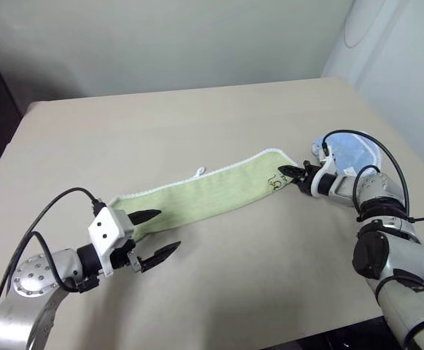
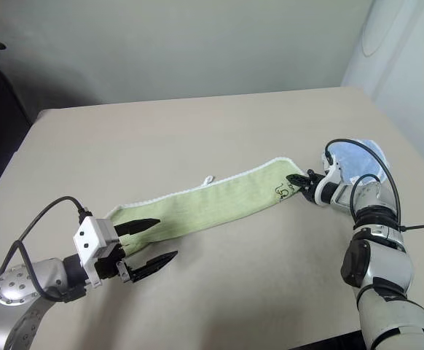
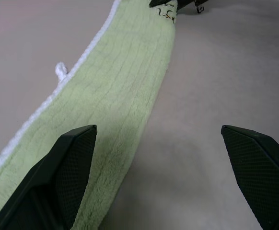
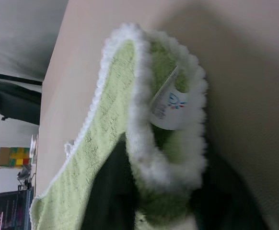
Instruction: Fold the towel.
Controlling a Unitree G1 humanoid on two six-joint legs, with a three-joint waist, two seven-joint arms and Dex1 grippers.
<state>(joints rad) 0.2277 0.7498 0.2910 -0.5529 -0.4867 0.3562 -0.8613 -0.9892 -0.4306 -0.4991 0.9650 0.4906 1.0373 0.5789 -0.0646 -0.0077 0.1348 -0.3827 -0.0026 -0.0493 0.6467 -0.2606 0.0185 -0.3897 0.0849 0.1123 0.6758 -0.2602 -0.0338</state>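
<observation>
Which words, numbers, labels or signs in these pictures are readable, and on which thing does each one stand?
No text here can be read.
Dark embroidered mark at the end of the towel by the right gripper: curly shapes, no readable letters.
White tag sewn at the towel's edge: a small blue and red sign and tiny print, too blurred to read.
</observation>
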